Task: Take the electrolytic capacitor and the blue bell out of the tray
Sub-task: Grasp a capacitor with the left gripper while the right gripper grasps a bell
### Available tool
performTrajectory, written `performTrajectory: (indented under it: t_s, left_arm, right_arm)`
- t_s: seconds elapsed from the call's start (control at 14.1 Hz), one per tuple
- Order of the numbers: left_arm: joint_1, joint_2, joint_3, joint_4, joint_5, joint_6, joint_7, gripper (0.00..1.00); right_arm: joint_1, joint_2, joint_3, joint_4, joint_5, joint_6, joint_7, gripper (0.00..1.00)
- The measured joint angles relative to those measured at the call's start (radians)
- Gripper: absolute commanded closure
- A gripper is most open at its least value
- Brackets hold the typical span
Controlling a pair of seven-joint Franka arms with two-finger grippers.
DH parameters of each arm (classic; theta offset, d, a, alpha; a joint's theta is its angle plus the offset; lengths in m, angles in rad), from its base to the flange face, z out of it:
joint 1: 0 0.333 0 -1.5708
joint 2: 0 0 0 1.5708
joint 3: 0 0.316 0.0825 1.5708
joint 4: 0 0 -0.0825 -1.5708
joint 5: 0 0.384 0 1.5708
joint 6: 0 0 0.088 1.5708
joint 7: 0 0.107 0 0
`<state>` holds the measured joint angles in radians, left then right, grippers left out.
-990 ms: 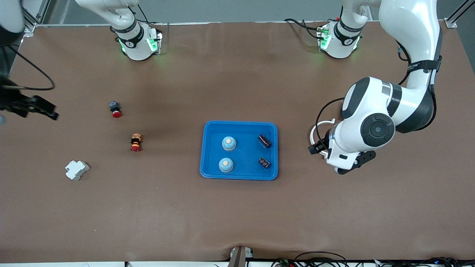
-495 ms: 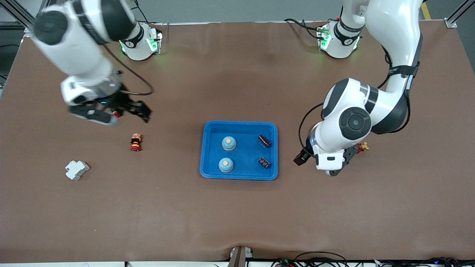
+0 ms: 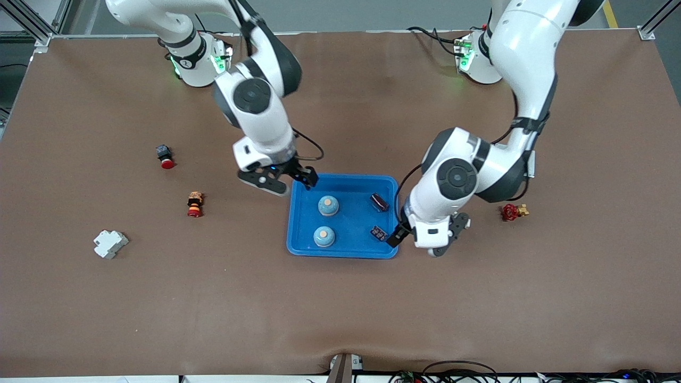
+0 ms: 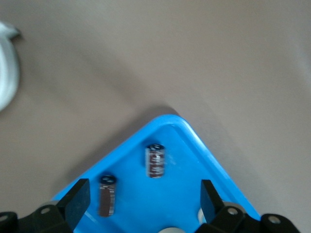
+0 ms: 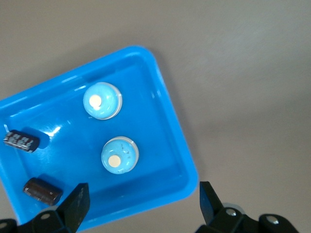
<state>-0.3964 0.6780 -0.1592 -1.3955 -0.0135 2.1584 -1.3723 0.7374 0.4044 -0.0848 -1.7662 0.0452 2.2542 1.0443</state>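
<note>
With both tools open, left tool (image 3: 412,242) and right tool (image 3: 287,183) at the tray (image 3: 343,254), centre frame, we risk clipping its rim or colliding.

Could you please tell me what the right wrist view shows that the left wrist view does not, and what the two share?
Only the right wrist view shows two blue bells, one beside the other, both whole in the tray.

Only the left wrist view shows a white curved part at its edge, above bare table.

Both show the blue tray, two dark capacitors lying in it, one and another, and each view's own open claw at the frame edge.
</note>
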Motion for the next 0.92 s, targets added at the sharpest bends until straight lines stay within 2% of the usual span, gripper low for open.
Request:
performTrajectory:
  t_s: [0.21,0.35,0.57,0.92]
  left_arm:
    - [-0.021,0.04,0.0,0.001,0.0,0.109,-0.018,0.0]
    - [-0.03,0.066,0.0,0.001,0.0,0.164,-0.066,0.0]
    - [-0.034,0.101,0.0,0.001,0.0,0.194,-0.119,0.0]
    - [-0.05,0.154,0.005,0.001,0.0,0.229,-0.124,0.0]
  right_arm:
    - [0.022,0.166,-0.001,0.147,0.007,0.006,0.04,0.0]
    - [0.027,0.243,-0.002,0.218,0.008,0.006,0.045,0.0]
    - [0.028,0.301,-0.002,0.26,0.008,0.007,0.045,0.0]
    - [0.045,0.35,-0.002,0.264,0.008,0.01,0.044,0.0]
